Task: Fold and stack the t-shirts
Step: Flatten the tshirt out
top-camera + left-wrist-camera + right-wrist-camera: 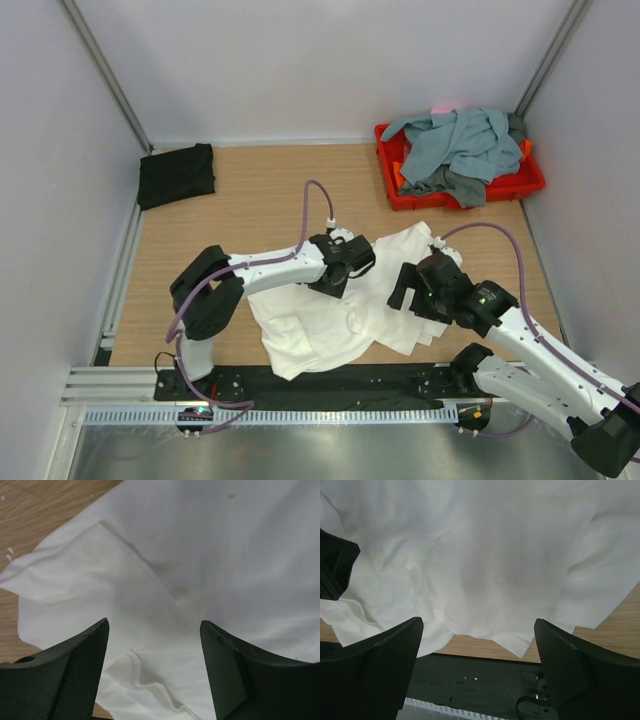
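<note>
You see the rumpled white cloth t-shirt [330, 320] lying lower centre on the wooden counter [250, 200]. The left hand [154, 625] and right hand [479, 622] hover over it, each opened wide and empty, likely positioned to pinch edges for folding.

Your left arm [272, 268] and right arm [545, 352] wear white shells between black joints, and a purple cable [318, 193] loops off each. The left gripper [154, 625] has black wedge fingers [75, 675], one with a mesh-textured inner face; the right gripper [477, 622] matches in matte black
</note>
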Controlling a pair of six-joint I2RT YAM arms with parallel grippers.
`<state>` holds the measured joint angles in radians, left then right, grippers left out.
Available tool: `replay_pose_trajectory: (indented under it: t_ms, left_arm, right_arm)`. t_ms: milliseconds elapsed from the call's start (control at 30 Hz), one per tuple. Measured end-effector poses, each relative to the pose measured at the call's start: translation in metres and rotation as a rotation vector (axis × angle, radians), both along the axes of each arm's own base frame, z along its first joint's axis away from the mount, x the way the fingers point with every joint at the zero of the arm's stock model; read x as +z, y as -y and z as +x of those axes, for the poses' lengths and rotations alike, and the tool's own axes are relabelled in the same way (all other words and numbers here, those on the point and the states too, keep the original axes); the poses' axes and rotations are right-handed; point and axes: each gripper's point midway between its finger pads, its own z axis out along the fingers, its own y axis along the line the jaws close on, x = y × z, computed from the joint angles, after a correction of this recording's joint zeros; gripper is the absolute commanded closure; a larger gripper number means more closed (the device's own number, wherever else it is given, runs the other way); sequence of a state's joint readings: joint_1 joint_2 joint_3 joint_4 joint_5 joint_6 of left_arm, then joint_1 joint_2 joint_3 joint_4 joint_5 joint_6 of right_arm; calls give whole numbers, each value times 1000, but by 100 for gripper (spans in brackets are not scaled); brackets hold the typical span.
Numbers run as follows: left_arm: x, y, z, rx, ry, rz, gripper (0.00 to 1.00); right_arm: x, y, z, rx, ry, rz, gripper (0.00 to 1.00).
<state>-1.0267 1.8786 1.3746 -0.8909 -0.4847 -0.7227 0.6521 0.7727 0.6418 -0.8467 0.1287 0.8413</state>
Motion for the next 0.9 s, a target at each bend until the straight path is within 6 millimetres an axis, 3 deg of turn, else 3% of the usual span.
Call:
replay_pose_trajectory:
  t_ms: [200,367,467,500,633,767,900]
  left_arm:
    - [-16,6,9,-6,10,88,30]
    - [-18,1,13,1,27,148,43]
    - [-17,-5,13,5,33,175,58]
    - [-16,-6,14,7,36,178,70]
    - [-15,-8,14,11,44,187,100]
    - [-10,-13,12,12,46,186,100]
    - [11,-23,9,25,75,169,100]
  right_arm:
    - [0,0,0,1,1,0,0]
    - [0,0,0,5,2,-3,0]
    - [0,0,0,8,2,-5,0]
    - [0,0,0,9,3,-6,0]
    - [0,1,0,13,4,-8,0]
    - [0,1,0,13,4,-9,0]
    - [-1,0,0,13,2,-8,0]
